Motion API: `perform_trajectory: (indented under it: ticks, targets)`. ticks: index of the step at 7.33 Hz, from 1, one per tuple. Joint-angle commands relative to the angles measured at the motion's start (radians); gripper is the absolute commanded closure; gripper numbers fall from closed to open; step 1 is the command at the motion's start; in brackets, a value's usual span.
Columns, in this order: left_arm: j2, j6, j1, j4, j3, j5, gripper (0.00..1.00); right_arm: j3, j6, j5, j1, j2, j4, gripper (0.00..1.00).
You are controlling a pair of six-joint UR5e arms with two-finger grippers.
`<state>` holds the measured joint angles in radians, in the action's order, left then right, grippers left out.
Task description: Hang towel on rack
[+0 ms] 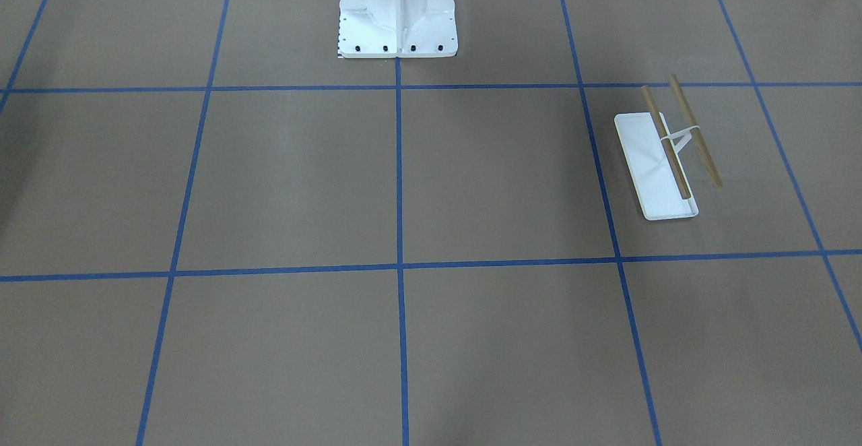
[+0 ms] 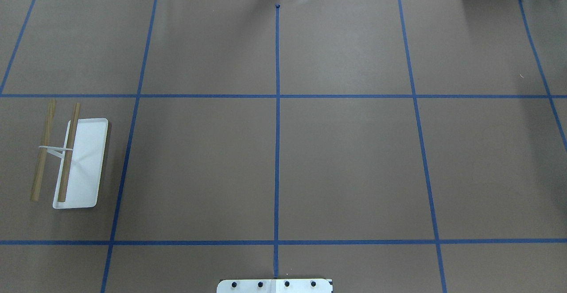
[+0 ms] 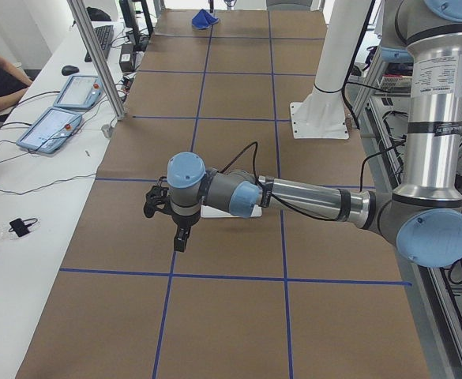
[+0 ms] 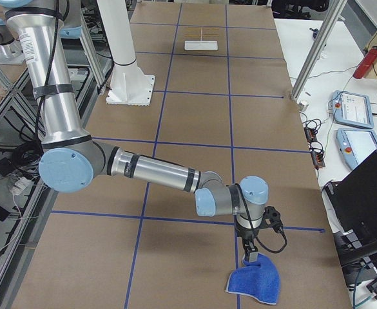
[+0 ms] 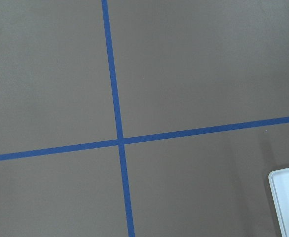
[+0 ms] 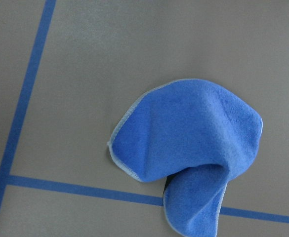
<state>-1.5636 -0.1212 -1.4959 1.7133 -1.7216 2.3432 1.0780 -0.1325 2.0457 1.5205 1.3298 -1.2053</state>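
The towel [image 6: 184, 133] is fuzzy cloth with a stitched edge. The rack [image 2: 88, 164] has a smooth white base and matt wooden rods [image 2: 65, 173]; the counter [image 2: 345, 164] is matt paper.

One blue towel [image 6: 188, 133], one rack [image 2: 88, 169] with two wooden rods [image 2: 69, 151], two robot arms [image 3: 309, 197].

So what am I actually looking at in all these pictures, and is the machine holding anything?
It is a robot with two jointed arms, each ending in a two-finger gripper. Two pictures look down on the brown table, two look along it from its ends, two come from wrist cameras. A white rack with two wooden rods stands on the robot's left side; a crumpled blue towel lies at its right. The right gripper hangs just above the towel, the left gripper near the rack. Nothing looks held.
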Motion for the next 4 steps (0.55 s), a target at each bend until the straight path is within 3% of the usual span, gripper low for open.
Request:
perform_trajectory:
  ticks: [1,2,4]
  targets:
    - [-0.001,0.002,0.000,0.002,0.004,-0.002,0.01,-0.082,-0.038,-0.097,-0.014,-0.043,0.076,0.00]
    - [0.000,0.000,0.003,0.000,0.005,-0.002,0.01,-0.117,-0.036,-0.172,-0.038,-0.057,0.099,0.00]
    - [-0.001,0.005,0.003,0.000,0.005,-0.004,0.01,-0.252,-0.027,-0.179,-0.051,-0.093,0.224,0.00]
